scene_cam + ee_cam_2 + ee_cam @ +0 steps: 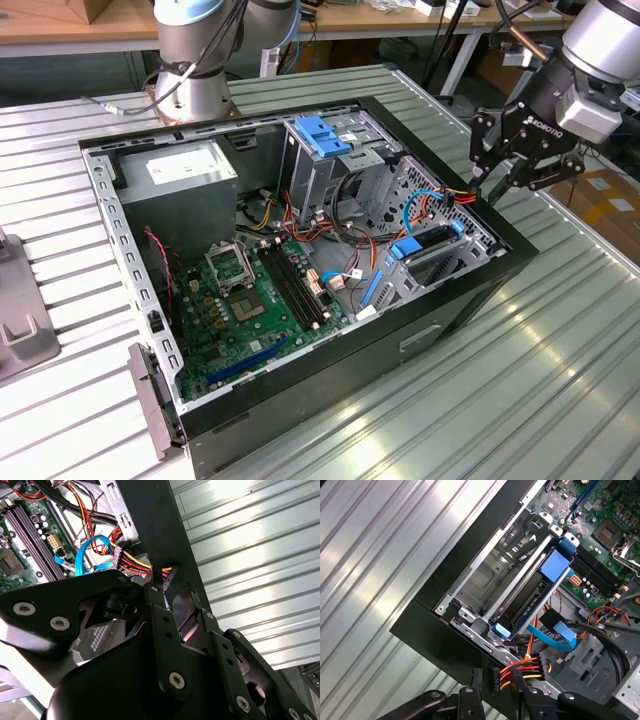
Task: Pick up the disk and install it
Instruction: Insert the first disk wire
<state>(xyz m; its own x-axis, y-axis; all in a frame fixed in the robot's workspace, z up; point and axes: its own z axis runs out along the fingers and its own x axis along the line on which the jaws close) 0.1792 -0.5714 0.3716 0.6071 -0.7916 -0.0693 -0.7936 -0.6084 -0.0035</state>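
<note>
my gripper (500,185) hangs part open and empty just over the case (300,400) rim. the disk (527,602) sits in the case's corner bay (485,575), its blue rails (555,565) likely guiding it in.

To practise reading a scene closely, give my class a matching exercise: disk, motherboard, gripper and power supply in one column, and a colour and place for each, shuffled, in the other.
1 disk
2 motherboard
3 gripper
4 power supply

A green, flat on the floor of the case
B black, above the case's edge at the exterior view's right
C grey box, in the corner by the arm's base
D dark with blue rails, in a metal bay

Pairs: 1-D, 2-A, 3-B, 4-C
</note>
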